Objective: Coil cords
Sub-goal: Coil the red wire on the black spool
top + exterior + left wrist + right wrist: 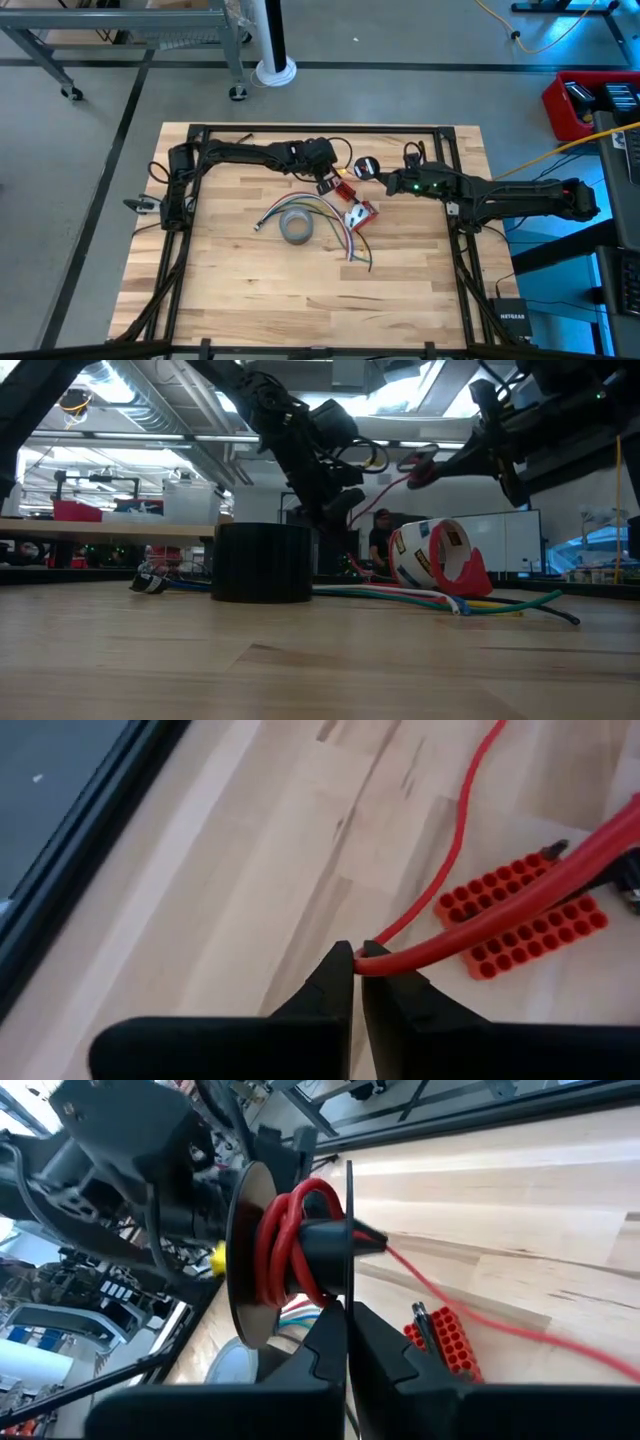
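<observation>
A thin red cord [480, 925] runs from my left gripper [357, 965] up to a small black spool [300, 1245], where several turns of it are wound on the hub. My left gripper [327, 186] is at the table's middle, slanting down, shut on the cord. My right gripper [347, 1325] reaches in from the right and is shut on the spool [365, 166], which it holds above the table. Another stretch of the red cord [455, 830] lies on the wood past the left fingers. In the low view the cord [385, 490] arcs between the two grippers. My left gripper pinches the red cord [378, 963] between its two fingertips, with the fingers slanting down from the table's left. From the pinch the cord rises off the table toward the spool. My right gripper pinches the edge of one thin flange [348, 1285] of the spool between its two fingers, coming nearly level from the table's right. The spool is lifted clear of the table, with its axis lying across the fingers.
A grey tape roll [296, 228] lies near the table's middle, and a red tape dispenser [360, 213] sits right of it. A bundle of coloured wires [335, 222] lies between them. A red-orange perforated block [520, 915] is on the wood under the cord. Black frame rails [320, 128] border the table.
</observation>
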{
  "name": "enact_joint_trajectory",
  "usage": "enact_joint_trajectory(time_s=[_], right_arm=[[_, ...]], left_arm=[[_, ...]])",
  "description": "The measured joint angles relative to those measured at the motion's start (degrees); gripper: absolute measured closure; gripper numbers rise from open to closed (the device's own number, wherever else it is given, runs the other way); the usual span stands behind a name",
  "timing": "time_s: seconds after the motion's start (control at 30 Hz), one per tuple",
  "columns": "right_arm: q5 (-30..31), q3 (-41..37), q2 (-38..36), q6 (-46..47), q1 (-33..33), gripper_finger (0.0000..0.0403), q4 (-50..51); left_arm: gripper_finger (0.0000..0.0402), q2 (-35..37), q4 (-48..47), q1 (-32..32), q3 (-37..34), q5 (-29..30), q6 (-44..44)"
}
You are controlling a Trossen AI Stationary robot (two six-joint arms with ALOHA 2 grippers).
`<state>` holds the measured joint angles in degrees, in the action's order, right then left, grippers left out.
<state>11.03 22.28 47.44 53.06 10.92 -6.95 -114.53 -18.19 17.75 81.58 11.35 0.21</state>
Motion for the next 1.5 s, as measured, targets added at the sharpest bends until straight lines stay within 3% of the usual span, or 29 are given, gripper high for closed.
enact_joint_trajectory(time_s=[0.37,0.87,1.03,1.17,1.33,1.5], right_arm=[[-3.29,0.0,1.22,0.04,0.02,0.04,1.05],[-5.01,0.04,13.24,0.02,-0.07,0.04,-7.25],[-7.21,0.04,14.71,0.05,-0.04,0.04,-10.16],[-7.99,0.04,14.69,0.04,-0.04,0.04,-11.42],[-7.52,0.04,14.69,-0.93,0.0,0.04,-11.18],[-4.23,0.04,14.69,-2.3,-0.02,0.04,-10.63]], left_arm=[[0.04,4.41,-3.27,4.15,1.33,-2.7,-1.07],[0.04,4.41,-14.1,5.75,2.43,-22.36,-12.82],[0.04,4.41,-21.35,6.29,2.43,-30.24,-14.57],[0.04,4.41,-24.76,8.09,2.44,-32.37,-18.51],[0.04,4.41,-22.71,10.35,2.45,-38.05,-22.83],[0.04,4.41,-14.55,11.6,2.45,-41.64,-27.76]])
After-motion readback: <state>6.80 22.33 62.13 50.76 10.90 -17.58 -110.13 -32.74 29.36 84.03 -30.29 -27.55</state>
